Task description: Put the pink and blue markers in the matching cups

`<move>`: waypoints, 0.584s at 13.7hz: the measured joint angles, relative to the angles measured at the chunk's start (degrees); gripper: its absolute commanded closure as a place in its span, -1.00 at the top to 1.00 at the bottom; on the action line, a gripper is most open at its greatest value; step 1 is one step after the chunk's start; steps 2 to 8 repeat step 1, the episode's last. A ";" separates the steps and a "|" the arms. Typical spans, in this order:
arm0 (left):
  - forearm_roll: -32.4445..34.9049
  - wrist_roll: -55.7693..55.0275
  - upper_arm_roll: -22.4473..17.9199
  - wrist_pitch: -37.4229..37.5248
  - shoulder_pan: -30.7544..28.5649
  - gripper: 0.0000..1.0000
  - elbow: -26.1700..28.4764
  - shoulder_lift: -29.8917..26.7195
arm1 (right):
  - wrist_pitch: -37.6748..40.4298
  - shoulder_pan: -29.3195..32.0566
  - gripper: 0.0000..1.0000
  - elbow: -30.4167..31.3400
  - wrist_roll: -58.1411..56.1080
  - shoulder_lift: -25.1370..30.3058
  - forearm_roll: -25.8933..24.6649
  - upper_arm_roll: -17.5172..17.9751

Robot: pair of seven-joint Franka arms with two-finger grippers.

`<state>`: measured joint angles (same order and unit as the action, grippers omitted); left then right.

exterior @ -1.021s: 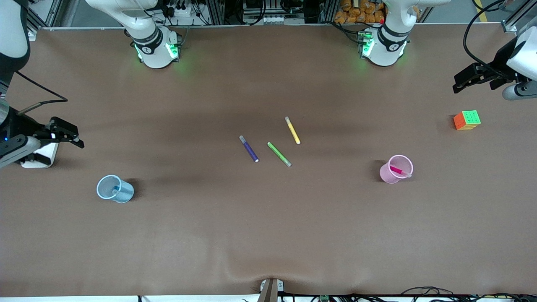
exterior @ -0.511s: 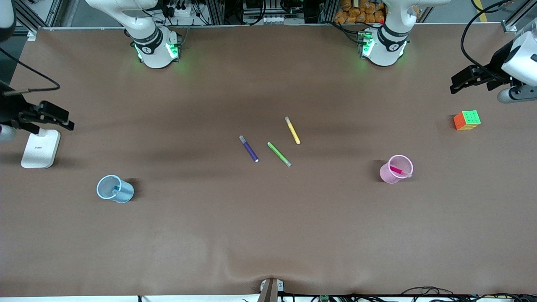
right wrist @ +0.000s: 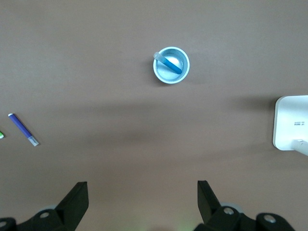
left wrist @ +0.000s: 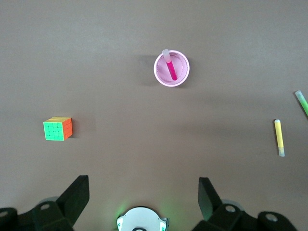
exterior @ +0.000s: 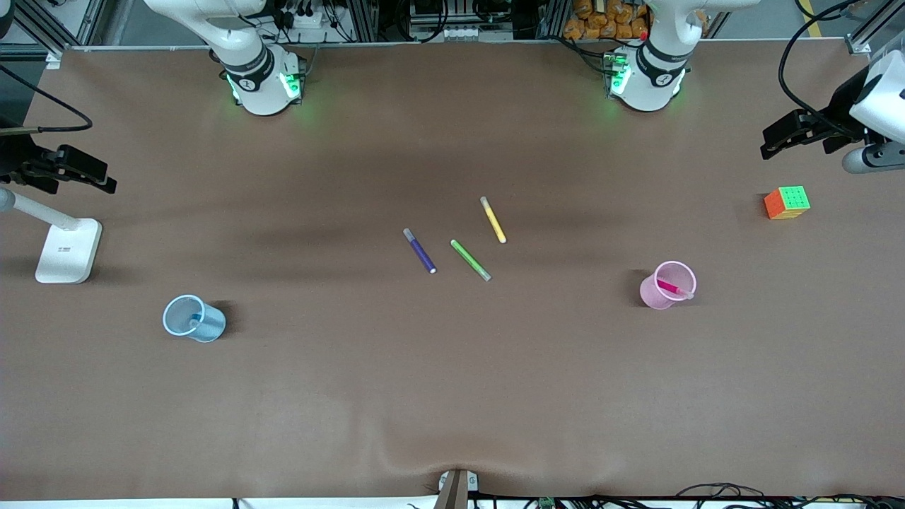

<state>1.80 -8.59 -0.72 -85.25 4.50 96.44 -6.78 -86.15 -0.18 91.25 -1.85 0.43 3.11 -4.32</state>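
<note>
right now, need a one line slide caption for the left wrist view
Open left gripper high over the table, pink marker standing in the pink cup, colour cube and yellow pen lying apart.

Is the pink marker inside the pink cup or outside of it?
Inside. The pink marker stands slanted in the pink cup, its pale cap leaning on the rim. The front view shows the same.

Brown table (exterior: 452,396): two cups (exterior: 194,319), three loose pens (exterior: 470,259), cube (exterior: 787,202), white stand (exterior: 68,249).
</note>
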 measured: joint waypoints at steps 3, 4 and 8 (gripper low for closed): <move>0.00 0.00 0.07 0.00 0.00 1.00 -0.03 0.00 | 0.13 0.00 1.00 0.00 0.08 0.00 -0.13 -0.01; 0.00 0.00 0.07 0.00 0.00 1.00 -0.03 0.00 | 0.13 0.00 1.00 0.00 0.08 0.00 -0.13 -0.01; 0.00 0.00 0.07 0.00 0.00 1.00 -0.03 0.00 | 0.13 0.00 1.00 0.00 0.08 0.00 -0.13 -0.01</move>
